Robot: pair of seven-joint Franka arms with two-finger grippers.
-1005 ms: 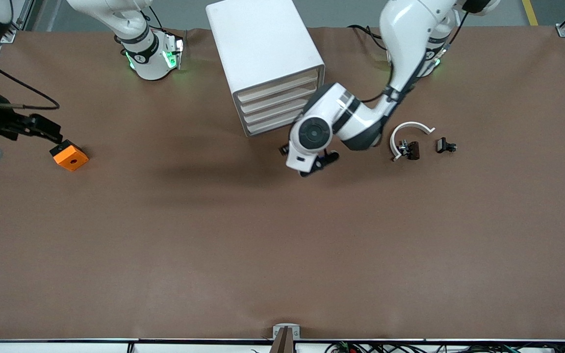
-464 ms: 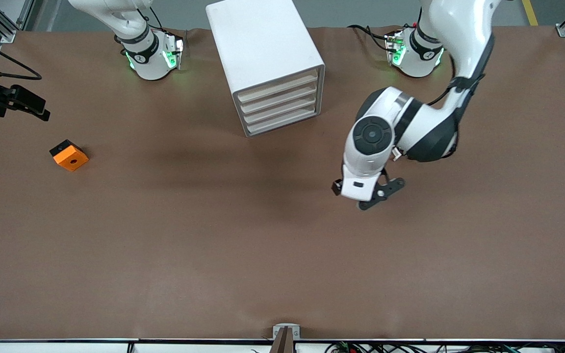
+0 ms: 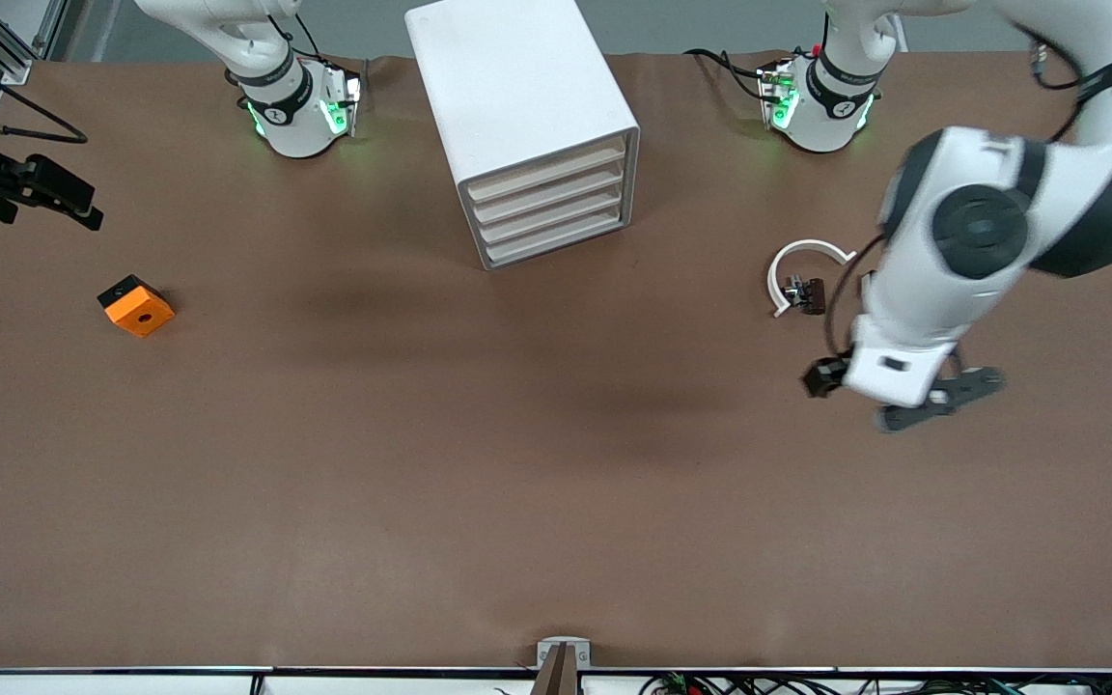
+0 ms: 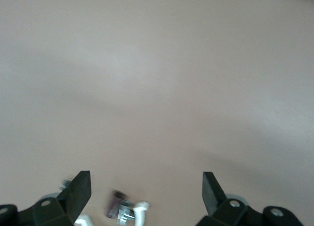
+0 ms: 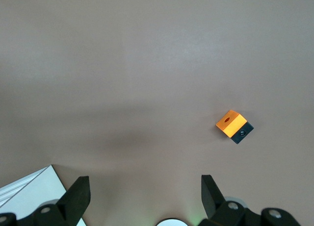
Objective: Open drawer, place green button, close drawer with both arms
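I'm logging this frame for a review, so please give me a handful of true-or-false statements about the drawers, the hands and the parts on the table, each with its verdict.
1. All four drawers of the white cabinet, including the lowest drawer, are shut. True.
2. The left hand is shut on a part. False: its fingers are spread with nothing between them.
3. The orange cube lies on the table toward the right arm's end. True.
4. The right hand grips the orange cube. False: it is open and apart from the cube.
5. A white curved piece lies on the table toward the left arm's end. True.
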